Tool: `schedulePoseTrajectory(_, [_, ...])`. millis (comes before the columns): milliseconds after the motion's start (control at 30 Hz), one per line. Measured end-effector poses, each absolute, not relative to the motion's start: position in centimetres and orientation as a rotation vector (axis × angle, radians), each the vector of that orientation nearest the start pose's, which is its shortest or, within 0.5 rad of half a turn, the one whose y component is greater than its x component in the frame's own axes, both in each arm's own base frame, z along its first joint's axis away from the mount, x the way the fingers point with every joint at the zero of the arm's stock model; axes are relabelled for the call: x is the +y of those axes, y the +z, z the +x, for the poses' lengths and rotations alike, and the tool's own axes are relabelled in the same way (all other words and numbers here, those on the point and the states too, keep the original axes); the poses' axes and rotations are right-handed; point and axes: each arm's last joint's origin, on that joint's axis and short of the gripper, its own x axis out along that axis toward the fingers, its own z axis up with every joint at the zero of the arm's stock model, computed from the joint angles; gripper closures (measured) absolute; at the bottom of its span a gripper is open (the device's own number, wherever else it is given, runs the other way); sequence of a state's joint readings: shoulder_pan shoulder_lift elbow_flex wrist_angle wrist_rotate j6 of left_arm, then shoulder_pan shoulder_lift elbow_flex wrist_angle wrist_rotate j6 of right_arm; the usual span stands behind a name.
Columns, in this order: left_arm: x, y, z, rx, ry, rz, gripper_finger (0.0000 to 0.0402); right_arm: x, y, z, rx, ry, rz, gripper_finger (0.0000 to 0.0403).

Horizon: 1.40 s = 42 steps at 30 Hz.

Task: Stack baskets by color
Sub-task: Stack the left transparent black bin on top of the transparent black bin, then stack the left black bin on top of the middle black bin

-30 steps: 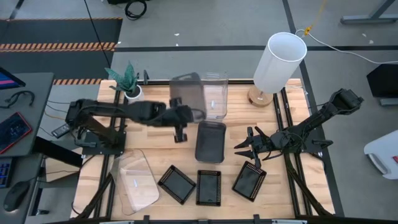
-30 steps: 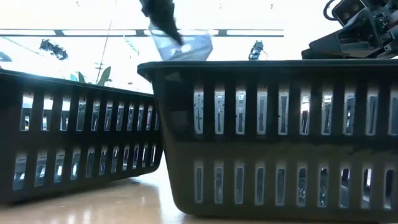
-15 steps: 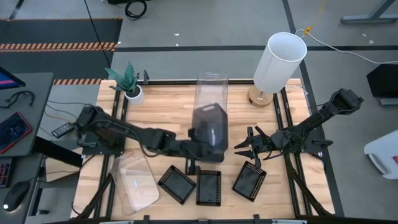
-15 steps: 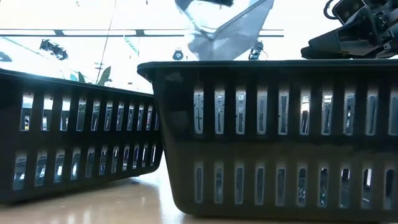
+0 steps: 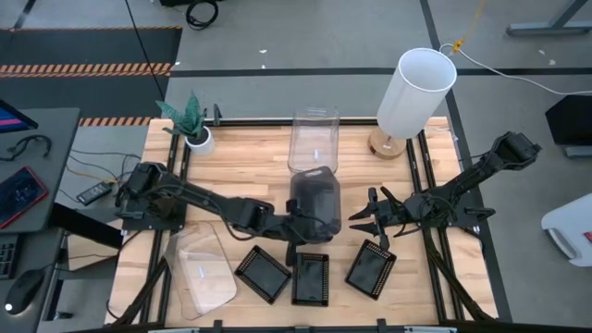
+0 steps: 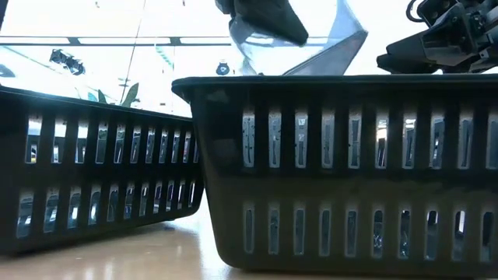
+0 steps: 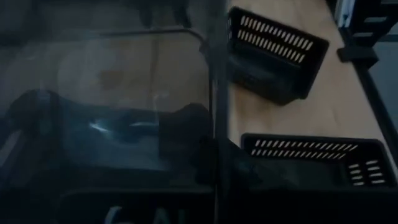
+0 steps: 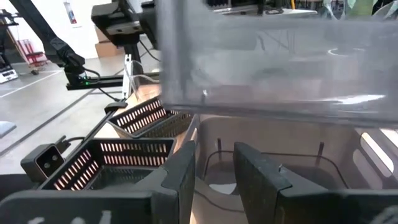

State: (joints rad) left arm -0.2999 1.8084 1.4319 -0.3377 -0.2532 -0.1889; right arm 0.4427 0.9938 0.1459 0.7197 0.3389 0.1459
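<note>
Step in hand: stacking the smoky greys. Left tool point(image 5: 294, 233), centre of the high view, is clamped on the rim of a smoky grey bin point(image 5: 315, 199) and holds it tilted just over a second grey bin point(image 8: 273, 152), w/ its near end low. Whether they touch yet can't be told. Right tool point(image 5: 363, 220), mid-right, waits w/ fingers apart, holding nothing.

Clear bin point(image 5: 314, 139) sits upper centre, another clear bin point(image 5: 201, 270) lower left. Three black mesh trays point(image 5: 311, 277) line the desk point(image 5: 240, 162) bottom edge, unstacked.

Next, prob.: level the held bin, square its corners w/ the lower one, press down till nested, then let go.
</note>
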Motion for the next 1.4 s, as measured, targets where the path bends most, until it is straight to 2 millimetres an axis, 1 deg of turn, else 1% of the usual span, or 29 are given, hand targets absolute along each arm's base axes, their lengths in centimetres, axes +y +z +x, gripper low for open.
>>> schedulePoseTrajectory(167, [-11.0,25.6,38.9,0.734,0.039,0.018,0.0393,6.7,16.9,16.4,0.125,0.095,0.101,0.0289])
schedulePoseTrajectory(367, [-11.1,24.3,39.0,0.794,0.042,0.036,0.0393,6.7,16.8,16.4,0.132,0.097,0.102,0.0289])
schedulePoseTrajectory(433, [-11.1,24.0,38.7,0.840,0.033,0.045,0.0393,6.7,16.9,16.4,0.132,0.105,0.105,0.0289])
schedulePoseTrajectory(700, [-11.2,23.6,38.2,0.901,0.016,0.047,0.0388,6.8,16.9,16.4,0.133,0.116,0.108,0.0289])
schedulePoseTrajectory(767, [-11.3,23.6,38.2,0.901,0.012,0.054,0.0374,6.8,16.9,16.4,0.133,0.116,0.110,0.0289])
schedulePoseTrajectory(833, [-11.4,23.6,38.2,0.896,0.016,0.060,0.0350,6.8,16.9,16.4,0.133,0.117,0.112,0.0289])
schedulePoseTrajectory(1000, [-11.4,23.7,38.1,0.894,0.023,0.072,0.0269,6.8,16.9,16.4,0.133,0.117,0.112,0.0289])
schedulePoseTrajectory(1067, [-11.4,24.2,38.3,0.887,0.016,0.091,0.0239,6.8,16.9,16.4,0.133,0.116,0.112,0.0289])
schedulePoseTrajectory(1167, [-11.6,25.6,38.2,0.873,0.005,0.136,0.0204,6.8,16.9,16.4,0.133,0.116,0.113,0.0289])
schedulePoseTrajectory(1233, [-11.9,26.8,38.0,0.852,-0.009,0.161,0.0189,6.8,16.9,16.4,0.133,0.116,0.116,0.0289])
schedulePoseTrajectory(1300, [-12.5,27.5,37.4,0.849,-0.061,0.201,0.0183,6.8,16.9,16.4,0.132,0.116,0.117,0.0289])
schedulePoseTrajectory(1400, [-14.3,27.7,36.7,0.835,-0.205,0.267,0.0188,6.8,16.9,16.4,0.128,0.117,0.120,0.0289])
